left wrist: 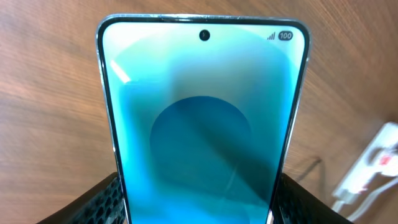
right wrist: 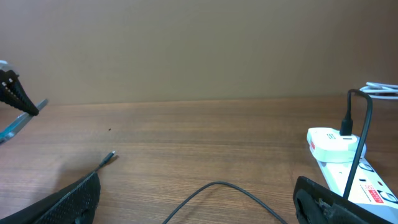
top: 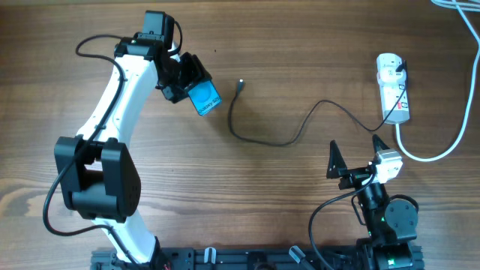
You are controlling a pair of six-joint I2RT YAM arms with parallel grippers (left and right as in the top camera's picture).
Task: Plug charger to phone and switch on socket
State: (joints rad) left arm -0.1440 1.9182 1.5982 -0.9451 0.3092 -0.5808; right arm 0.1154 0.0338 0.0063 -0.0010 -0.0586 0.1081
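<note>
My left gripper is shut on the phone, held above the table at upper left; its cyan screen fills the left wrist view between the two black fingers. The charger, a thin black cable, curves across the middle of the table; its metallic tip lies free just right of the phone and shows in the right wrist view. The cable's other end is plugged into the white socket at the right, which also shows in the right wrist view. My right gripper is open and empty at lower right, above the cable.
A thick white cord loops from the socket toward the right edge and up to the top right corner. The arm bases stand at the front edge of the wooden table.
</note>
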